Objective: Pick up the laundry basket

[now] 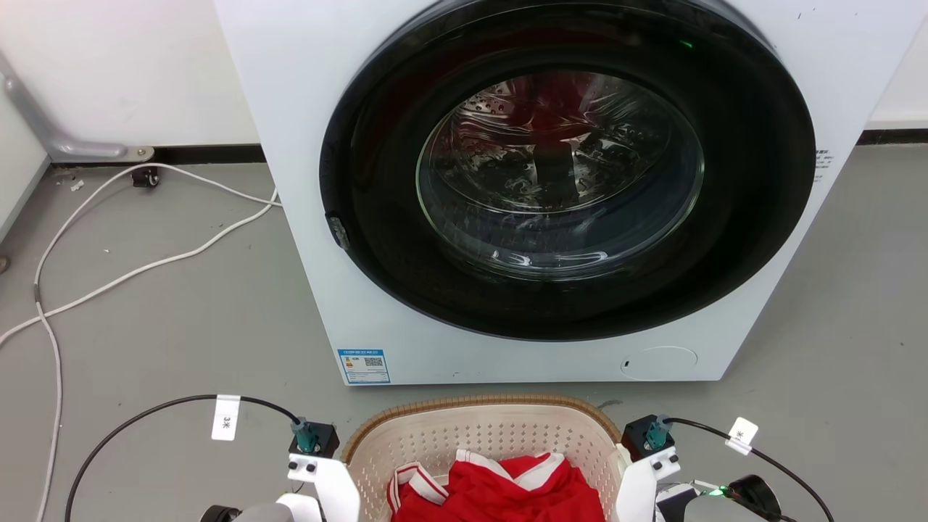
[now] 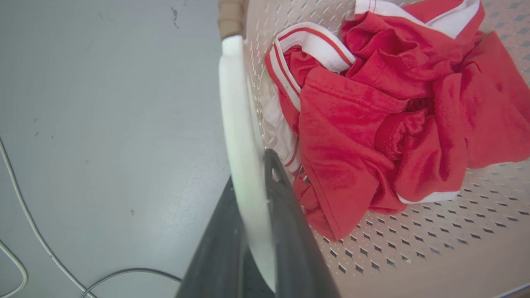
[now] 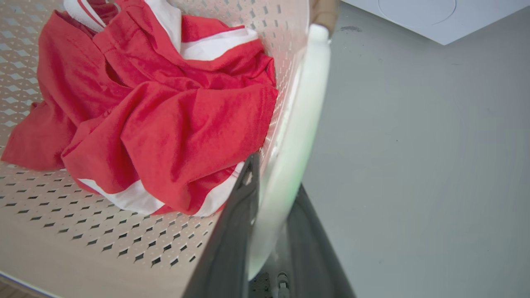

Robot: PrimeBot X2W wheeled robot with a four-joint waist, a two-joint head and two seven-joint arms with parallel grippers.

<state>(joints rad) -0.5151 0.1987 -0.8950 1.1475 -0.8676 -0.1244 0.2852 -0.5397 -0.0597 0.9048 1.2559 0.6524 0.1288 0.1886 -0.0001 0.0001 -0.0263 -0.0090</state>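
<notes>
Evidently the laundry basket (image 1: 478, 435) is set at six o'clock before the washing machine (image 1: 304, 109). Its handles (image 2: 236, 103) are pinched: left gripper (image 2: 250, 169) jaws at nine o'clock, right gripper (image 3: 275, 176) jaws at three.

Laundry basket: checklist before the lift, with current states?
1. Left gripper straddles the left handle, shut on it: ok.
2. Right gripper straddles the right handle, shut on it: ok.
3. Red garment lies inside the laundry basket: ok.
4. Basket stands apart from the washing machine: ok.
5. Grip firm enough to carry the load: cannot tell.
</notes>
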